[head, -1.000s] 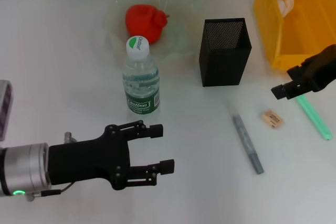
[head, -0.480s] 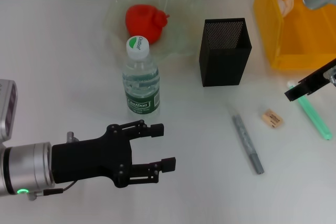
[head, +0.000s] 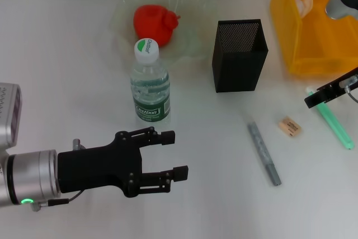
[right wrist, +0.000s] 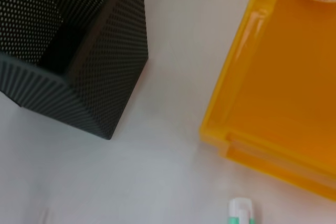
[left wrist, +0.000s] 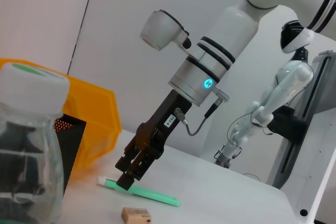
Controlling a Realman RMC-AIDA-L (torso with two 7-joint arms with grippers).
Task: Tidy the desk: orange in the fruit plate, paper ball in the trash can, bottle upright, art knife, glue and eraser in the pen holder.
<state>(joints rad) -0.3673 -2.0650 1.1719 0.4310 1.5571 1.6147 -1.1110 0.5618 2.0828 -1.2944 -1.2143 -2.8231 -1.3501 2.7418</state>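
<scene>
The orange (head: 155, 23) lies in the pale green fruit plate (head: 122, 9). The bottle (head: 150, 82) stands upright in front of it. The black mesh pen holder (head: 239, 54) stands to its right. The paper ball (head: 305, 3) lies in the yellow trash can (head: 335, 37). The tan eraser (head: 290, 126), a grey pen-shaped tool (head: 264, 153) and a green stick with a white end (head: 334, 122) lie on the table. My right gripper (head: 313, 99) hangs just over the green stick's white end; it also shows in the left wrist view (left wrist: 127, 178). My left gripper (head: 172, 155) is open and empty, below the bottle.
The white table (head: 67, 71) carries nothing else on its left half. The right wrist view shows the pen holder (right wrist: 79, 61), the trash can's corner (right wrist: 273, 93) and the green stick's white end (right wrist: 240, 211).
My right gripper has moved right and down, to the green stick's white end. The left arm has barely moved.
</scene>
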